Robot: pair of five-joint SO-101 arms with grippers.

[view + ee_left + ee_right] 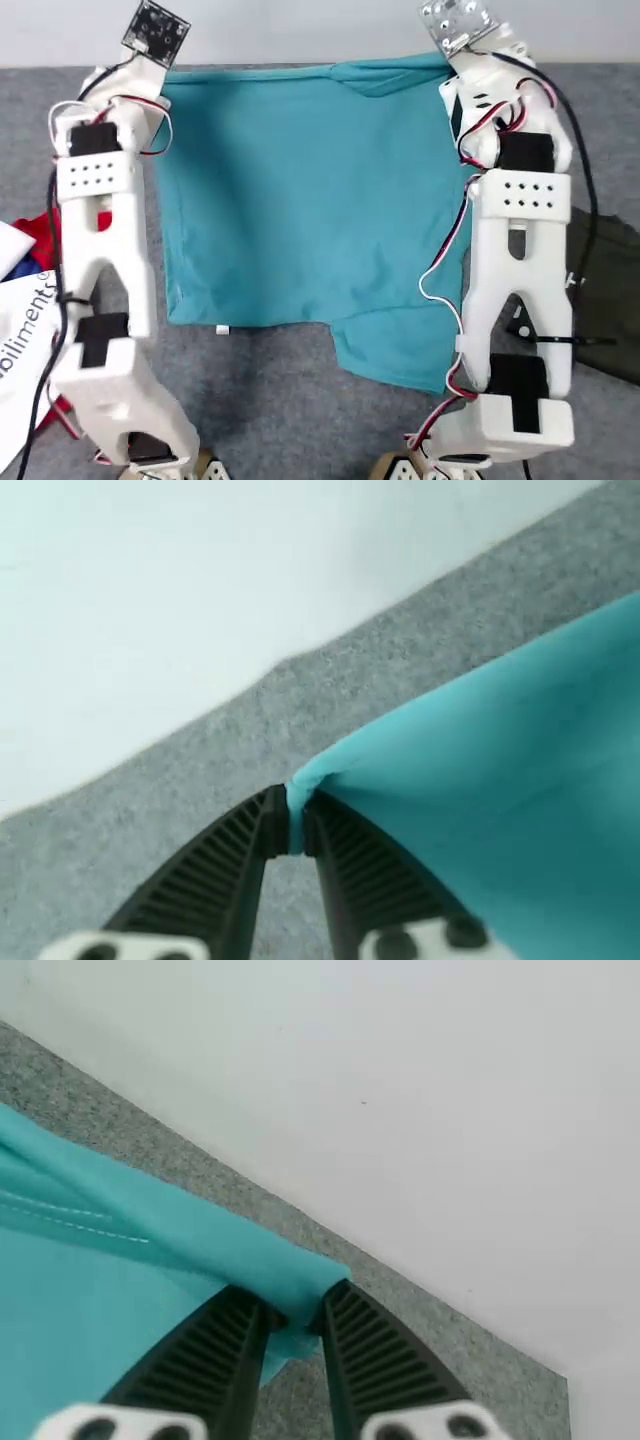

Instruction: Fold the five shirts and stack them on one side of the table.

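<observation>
Pinching the far corners of the teal shirt (300,200), the left gripper (291,818) and right gripper (295,1312) should carry both evenly toward its near hem, keeping the fold square.

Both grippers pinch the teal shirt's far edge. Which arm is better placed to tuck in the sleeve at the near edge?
Right, probably. The loose sleeve of the teal fabric shirt juts out beside the right arm; the left gripper holds the opposite corner. The right gripper must let go first.
</observation>
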